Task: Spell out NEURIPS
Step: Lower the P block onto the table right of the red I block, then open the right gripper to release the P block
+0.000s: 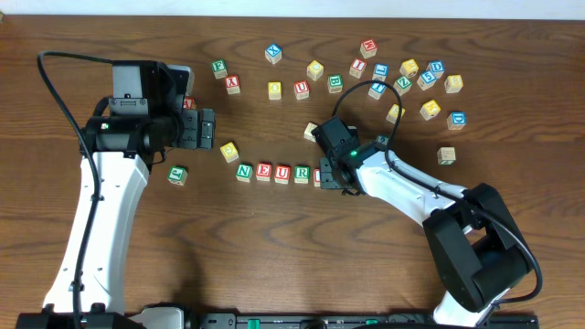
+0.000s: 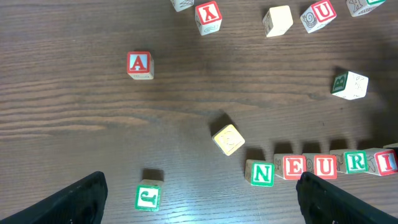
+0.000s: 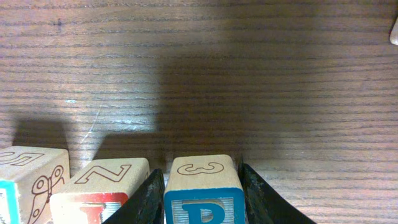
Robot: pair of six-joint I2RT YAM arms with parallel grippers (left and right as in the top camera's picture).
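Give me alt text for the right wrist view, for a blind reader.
Two black fingers clamp a wooden cube with a blue P on its front. To its left are a cube with a red letter cut off by the frame and a cube with a butterfly drawing; dark wood table behind.

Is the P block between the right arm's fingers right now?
Yes, the right wrist view shows the blue P cube flanked closely on both sides by the two black fingers.

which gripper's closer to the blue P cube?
Right. The right gripper grips the P cube, a finger each side. The left gripper hangs open beyond the N cube.
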